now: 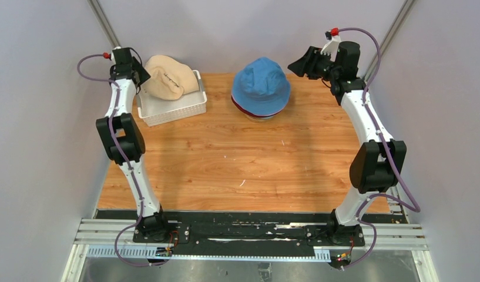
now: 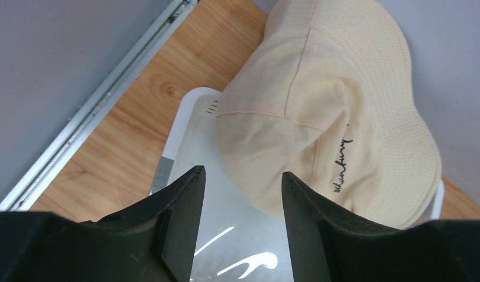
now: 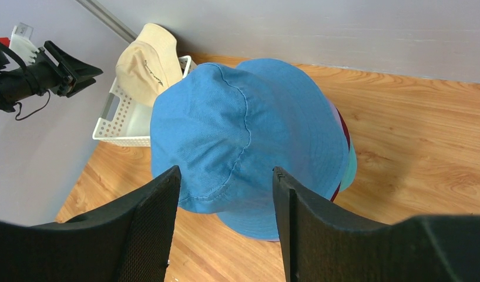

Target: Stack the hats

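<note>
The blue bucket hat (image 1: 261,82) tops the pile (image 1: 256,114) on the wooden surface (image 1: 225,164); the beige bucket hat (image 1: 167,76) lies in the white basket (image 1: 174,110); left fingers (image 2: 178,217) and right fingers (image 3: 149,229) are spread, grasping nothing

Walls (image 1: 43,176): plain pale grey panels closing in three sides.
Counter (image 1: 237,164): light wood grain with a few small white flecks.
Corner posts (image 1: 103,22): slim metal, slanting at both back corners.
Rail (image 1: 237,256): silver, along the near edge.
Light: soft, even.

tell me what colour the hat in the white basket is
The hat is beige with black script lettering, best seen in the left wrist view.
</note>
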`<control>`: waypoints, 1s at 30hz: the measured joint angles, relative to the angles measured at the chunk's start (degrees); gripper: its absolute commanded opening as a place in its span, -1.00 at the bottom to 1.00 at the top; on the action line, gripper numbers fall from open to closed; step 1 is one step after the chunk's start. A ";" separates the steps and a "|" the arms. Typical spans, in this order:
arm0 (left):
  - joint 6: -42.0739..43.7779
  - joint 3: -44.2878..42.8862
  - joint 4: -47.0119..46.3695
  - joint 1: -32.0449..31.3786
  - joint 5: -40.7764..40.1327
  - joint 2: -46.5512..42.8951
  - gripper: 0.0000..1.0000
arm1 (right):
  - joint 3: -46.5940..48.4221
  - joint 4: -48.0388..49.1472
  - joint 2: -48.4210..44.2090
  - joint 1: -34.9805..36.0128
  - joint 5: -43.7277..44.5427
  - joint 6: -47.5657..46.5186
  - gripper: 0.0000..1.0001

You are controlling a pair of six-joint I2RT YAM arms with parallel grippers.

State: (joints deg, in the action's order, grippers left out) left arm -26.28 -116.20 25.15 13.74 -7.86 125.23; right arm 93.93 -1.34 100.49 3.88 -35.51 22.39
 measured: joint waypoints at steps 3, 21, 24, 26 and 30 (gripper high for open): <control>-2.03 1.62 -2.82 0.87 3.37 0.00 0.12 | 0.00 0.09 0.00 0.00 -0.33 0.00 0.15; -7.37 5.99 -11.93 1.62 16.33 6.45 0.29 | -0.04 1.11 0.00 0.00 -1.20 0.35 0.11; -7.34 5.99 -12.57 1.62 16.65 7.32 0.14 | -0.15 1.22 0.00 0.00 -1.40 0.37 0.11; -7.30 5.99 -12.76 1.62 16.68 7.80 -0.09 | -0.28 1.42 0.00 0.00 -1.42 0.39 0.11; -7.19 5.99 -13.51 1.62 16.72 8.15 -0.62 | -0.48 1.49 0.00 0.00 -1.49 0.46 0.11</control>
State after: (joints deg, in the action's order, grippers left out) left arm -33.47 -110.21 11.64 15.35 8.86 133.38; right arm 93.45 0.14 100.49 3.88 -36.99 22.85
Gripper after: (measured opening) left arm 0.366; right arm 0.556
